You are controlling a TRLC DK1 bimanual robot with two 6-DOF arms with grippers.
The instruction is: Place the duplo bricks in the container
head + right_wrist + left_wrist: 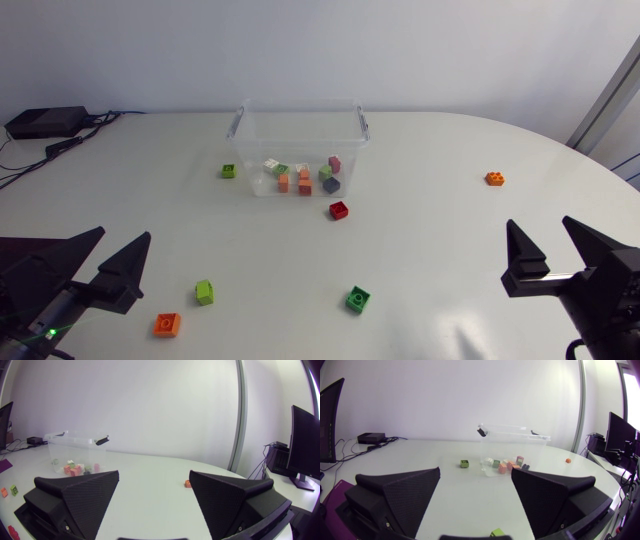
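Six loose bricks [338, 210] are lying on the counter [450, 250]; those inside the container [300, 115] are overlapping, uncountable. Left tool [124, 233] and right tool [539, 220] are gaping apart.

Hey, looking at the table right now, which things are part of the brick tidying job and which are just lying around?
Job: clear container; bricks inside it; loose dark green brick, red brick, far orange brick, lime brick, bright green brick, near orange brick.
Lying about: black box with cables, back left corner.
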